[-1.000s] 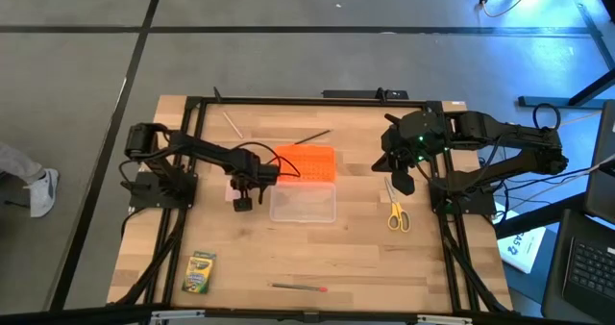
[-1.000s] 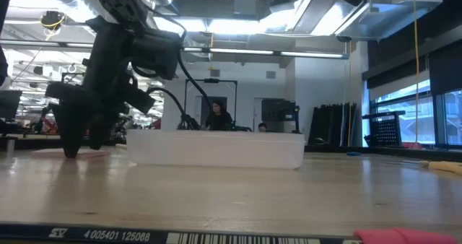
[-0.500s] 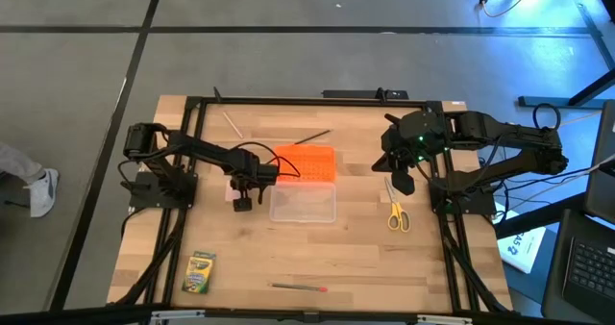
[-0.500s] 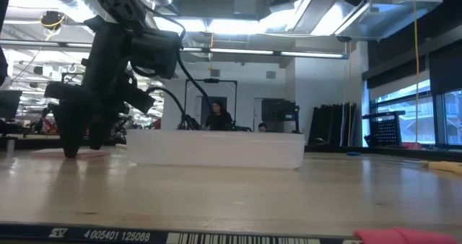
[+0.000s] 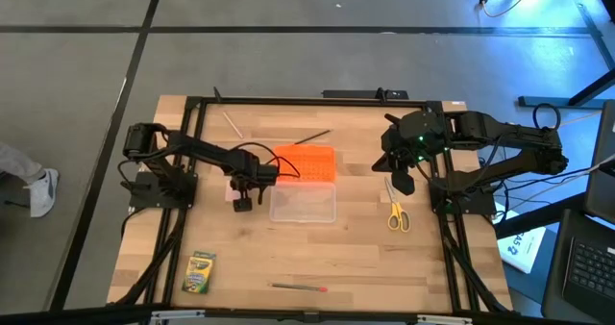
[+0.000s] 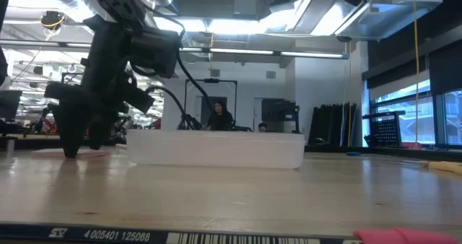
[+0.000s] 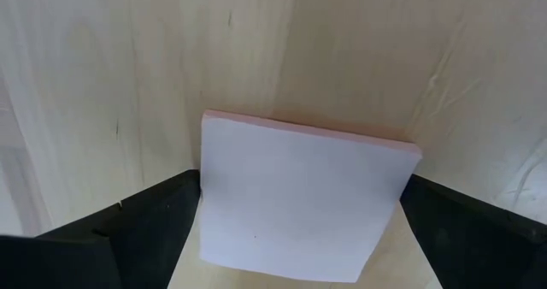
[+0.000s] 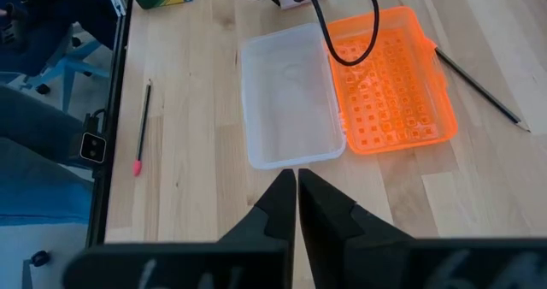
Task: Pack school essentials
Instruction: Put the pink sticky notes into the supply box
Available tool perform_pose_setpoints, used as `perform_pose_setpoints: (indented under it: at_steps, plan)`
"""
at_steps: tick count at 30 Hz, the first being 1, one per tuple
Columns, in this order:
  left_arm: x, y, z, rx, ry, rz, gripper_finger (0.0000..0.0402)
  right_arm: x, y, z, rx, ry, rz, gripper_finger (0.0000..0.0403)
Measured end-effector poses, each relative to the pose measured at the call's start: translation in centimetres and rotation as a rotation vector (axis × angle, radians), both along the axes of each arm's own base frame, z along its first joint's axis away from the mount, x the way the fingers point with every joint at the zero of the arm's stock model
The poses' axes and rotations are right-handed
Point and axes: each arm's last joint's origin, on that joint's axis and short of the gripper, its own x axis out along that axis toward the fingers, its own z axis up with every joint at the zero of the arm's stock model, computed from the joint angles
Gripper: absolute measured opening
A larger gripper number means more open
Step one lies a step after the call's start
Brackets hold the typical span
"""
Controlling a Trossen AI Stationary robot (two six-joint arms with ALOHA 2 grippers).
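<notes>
Nothing has moved since the earlier frames. The left gripper (image 5: 242, 202) stands fingers-down on the light wood table (image 5: 356, 248), its fingers spread wide either side of the pale pink square block (image 7: 299, 199). The right gripper (image 8: 296, 186) hovers with fingers pressed together, the clear box (image 8: 289, 108) just ahead. Beyond the table lies an open workshop with a seated person (image 6: 217, 117).

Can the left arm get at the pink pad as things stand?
Probably yes. The left gripper is open and straddles the pink pad, which lies flat on the table beside the clear box; nothing sits between fingers and pad.
</notes>
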Motion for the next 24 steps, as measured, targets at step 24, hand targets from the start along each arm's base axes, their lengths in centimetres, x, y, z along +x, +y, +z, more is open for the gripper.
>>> perform_pose_setpoints:
  at_steps: [24]
  plan:
    - [0.06, -0.18, -0.03, -0.002, -0.006, 0.017, 0.0356, 0.00, 0.01, 0.00, 0.000, 0.000, 0.000, 0.0020]
